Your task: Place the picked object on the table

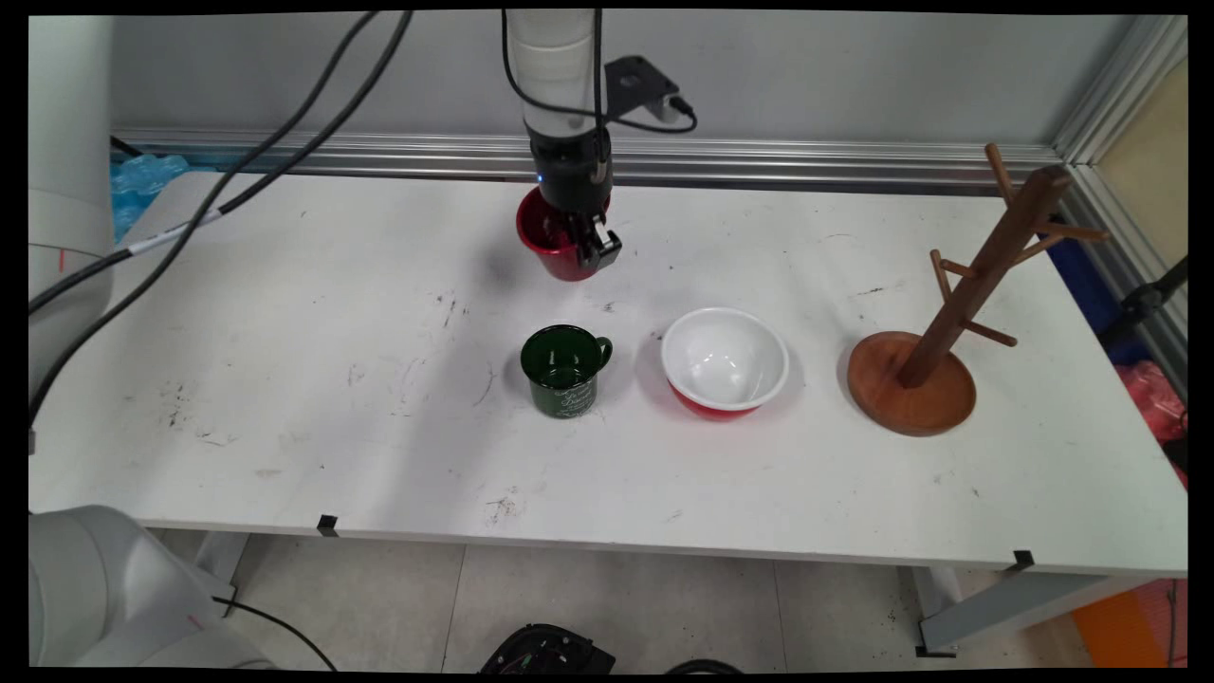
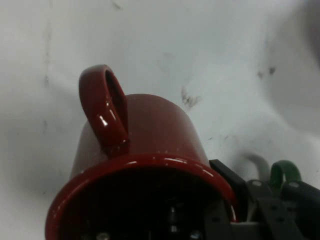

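A red mug (image 1: 548,239) is at the back middle of the white table (image 1: 285,379), with my gripper (image 1: 592,249) coming straight down onto its right rim. The gripper is shut on the rim, one finger inside the mug and one outside. In the hand view the red mug (image 2: 140,150) fills the lower left, its handle (image 2: 102,107) pointing up, and the gripper (image 2: 222,212) clamps the rim at the bottom right. Whether the mug rests on the table or hangs just above it, I cannot tell.
A dark green mug (image 1: 561,372) stands nearer the front, its handle (image 2: 285,172) also showing in the hand view. To its right sit a white bowl with a red outside (image 1: 725,360) and a wooden mug tree (image 1: 948,313). Black cables (image 1: 237,190) hang at the left.
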Available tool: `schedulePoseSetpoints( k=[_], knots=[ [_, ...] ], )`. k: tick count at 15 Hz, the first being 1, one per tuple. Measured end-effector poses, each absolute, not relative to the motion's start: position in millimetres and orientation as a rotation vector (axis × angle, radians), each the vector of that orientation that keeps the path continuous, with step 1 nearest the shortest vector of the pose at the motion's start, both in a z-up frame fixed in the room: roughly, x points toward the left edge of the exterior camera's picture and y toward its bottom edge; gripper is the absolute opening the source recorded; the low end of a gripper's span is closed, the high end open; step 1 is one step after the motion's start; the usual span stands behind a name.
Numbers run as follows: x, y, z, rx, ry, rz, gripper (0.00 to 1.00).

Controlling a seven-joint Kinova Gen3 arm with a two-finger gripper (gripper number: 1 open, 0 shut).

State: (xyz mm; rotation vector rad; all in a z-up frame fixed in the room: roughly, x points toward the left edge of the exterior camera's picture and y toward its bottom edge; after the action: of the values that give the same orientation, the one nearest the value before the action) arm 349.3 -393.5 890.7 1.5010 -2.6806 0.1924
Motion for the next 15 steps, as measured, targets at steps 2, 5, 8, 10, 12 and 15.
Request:
schedulePoseSetpoints(
  k=[2,5,8,10,12,15],
  knots=[
    [350.2,-398.1,878.7,1.537,-2.686,0.175,0.0],
    [351.3,-403.5,863.2,1.598,-2.685,0.14,0.0],
    [351.0,-407.1,852.0,1.64,-2.681,0.108,0.0],
    [349.8,-410.1,843.8,1.665,-2.679,0.084,0.0],
    [348.9,-412.5,839.2,1.677,-2.678,0.071,0.0],
    [347.9,-417.2,831.8,1.696,-2.672,0.054,1.0]
  ],
)
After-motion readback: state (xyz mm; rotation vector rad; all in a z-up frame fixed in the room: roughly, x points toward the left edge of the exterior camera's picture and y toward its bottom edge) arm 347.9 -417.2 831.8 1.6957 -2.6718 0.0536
